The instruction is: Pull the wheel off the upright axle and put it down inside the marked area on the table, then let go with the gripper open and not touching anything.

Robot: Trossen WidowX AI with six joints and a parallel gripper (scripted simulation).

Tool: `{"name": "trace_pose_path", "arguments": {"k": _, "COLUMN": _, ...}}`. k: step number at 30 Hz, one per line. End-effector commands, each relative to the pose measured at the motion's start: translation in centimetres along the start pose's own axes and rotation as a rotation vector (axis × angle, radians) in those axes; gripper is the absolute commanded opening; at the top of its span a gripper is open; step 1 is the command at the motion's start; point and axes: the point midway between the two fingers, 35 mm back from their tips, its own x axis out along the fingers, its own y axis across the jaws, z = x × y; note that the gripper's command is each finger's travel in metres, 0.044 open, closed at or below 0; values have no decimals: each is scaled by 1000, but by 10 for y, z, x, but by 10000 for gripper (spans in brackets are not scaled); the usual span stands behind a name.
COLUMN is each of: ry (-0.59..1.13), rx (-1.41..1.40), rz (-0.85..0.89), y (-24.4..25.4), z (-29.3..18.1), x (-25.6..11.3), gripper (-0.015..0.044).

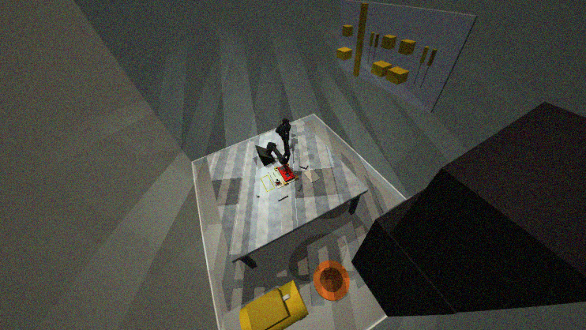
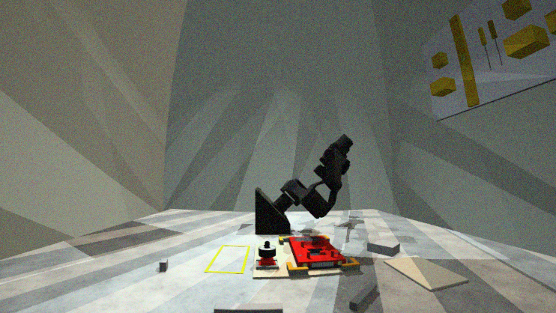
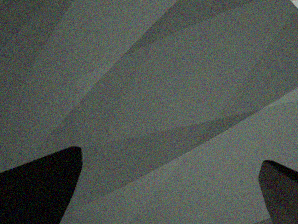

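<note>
The wheel (image 2: 267, 251) (image 1: 277, 181), dark with a pale top, sits on the upright axle (image 2: 267, 243), whose black tip shows above it. Under it is a small red and grey stand at the left of a cream board. The marked area (image 2: 224, 272) (image 1: 264, 184) is a yellow outline on the table, left of the board, with nothing inside it. My gripper (image 3: 172, 164) is open and empty, its fingers wide apart in the wrist view. The arm is raised, and the gripper is far above and behind the wheel, touching nothing.
A red plate (image 2: 311, 250) with small raised parts is held by orange corner pieces on the cream board (image 2: 258, 273). A tan tile (image 2: 431, 274), a grey block (image 2: 383, 248), a dark bar (image 2: 364, 297) and a small grey cube (image 2: 163, 265) lie around it.
</note>
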Motion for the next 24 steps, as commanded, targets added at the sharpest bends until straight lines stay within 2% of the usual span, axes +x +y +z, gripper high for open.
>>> {"name": "trace_pose_path", "arguments": {"k": 1, "ry": 10, "rx": -3, "rz": -5, "y": 0, "z": -2, "x": 1, "gripper": 374}}
{"name": "trace_pose_path", "arguments": {"k": 4, "ry": 154, "rx": -45, "rz": -69, "y": -5, "z": -29, "x": 11, "gripper": 300}}
{"name": "trace_pose_path", "arguments": {"k": 12, "ry": 664, "rx": -210, "rz": -251, "y": -23, "z": -130, "x": 10, "gripper": 300}}
{"name": "trace_pose_path", "arguments": {"k": 18, "ry": 1045, "rx": -354, "rz": -350, "y": -38, "z": -201, "x": -28, "gripper": 300}}
{"name": "trace_pose_path", "arguments": {"k": 24, "ry": 1419, "rx": -507, "rz": -422, "y": -52, "z": -255, "x": -92, "gripper": 300}}
